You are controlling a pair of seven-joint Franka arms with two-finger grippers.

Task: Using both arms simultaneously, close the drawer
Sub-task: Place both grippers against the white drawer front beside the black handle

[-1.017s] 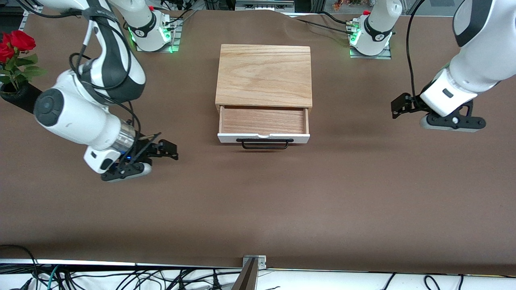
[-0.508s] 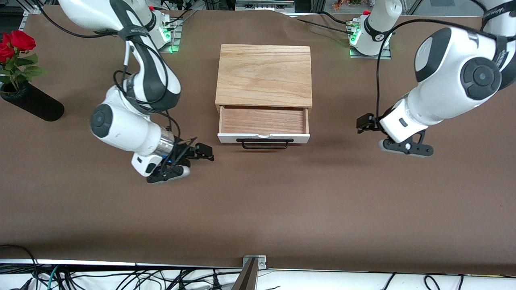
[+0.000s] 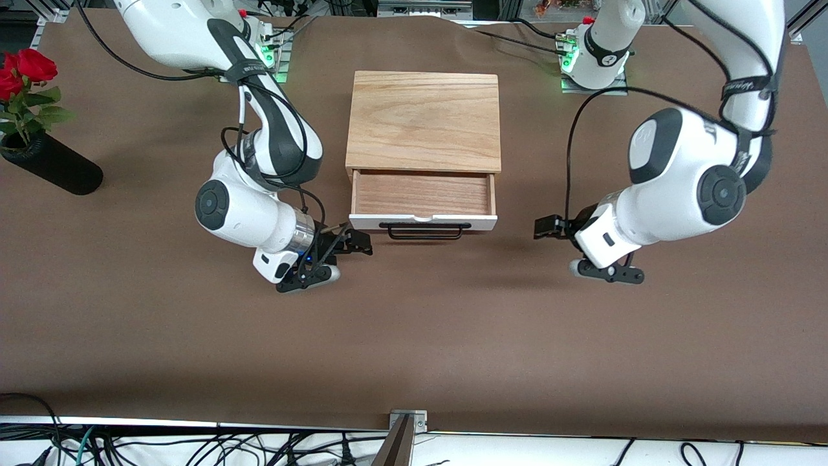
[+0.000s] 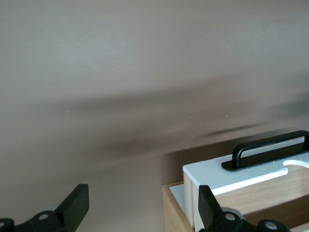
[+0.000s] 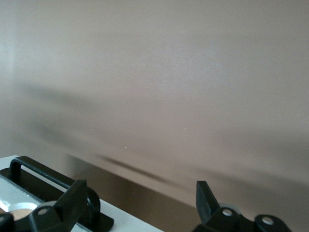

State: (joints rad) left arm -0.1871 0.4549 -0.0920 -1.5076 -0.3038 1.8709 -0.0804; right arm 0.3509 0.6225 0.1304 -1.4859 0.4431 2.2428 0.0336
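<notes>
The drawer (image 3: 424, 194) stands pulled out of the light-wood box (image 3: 424, 120), with its white front panel (image 3: 424, 222) and black bar handle (image 3: 425, 231) facing the front camera. My right gripper (image 3: 357, 244) is open and empty, well above the table, just off the panel's corner at the right arm's end. The right wrist view shows the handle (image 5: 43, 174) and my right gripper (image 5: 141, 200). My left gripper (image 3: 544, 228) is open and empty, a short gap from the panel's corner at the left arm's end. The left wrist view shows the panel (image 4: 227, 174) and my left gripper (image 4: 143, 208).
A black vase (image 3: 55, 169) with red roses (image 3: 22, 71) stands at the right arm's end of the brown table. The arm bases (image 3: 249, 48) stand farther from the front camera than the box. Cables (image 3: 194, 446) lie below the table's near edge.
Both arms have swung inward, the left one also nearer the front camera, bringing each gripper close to its end of the drawer's front panel. The drawer has not moved.
</notes>
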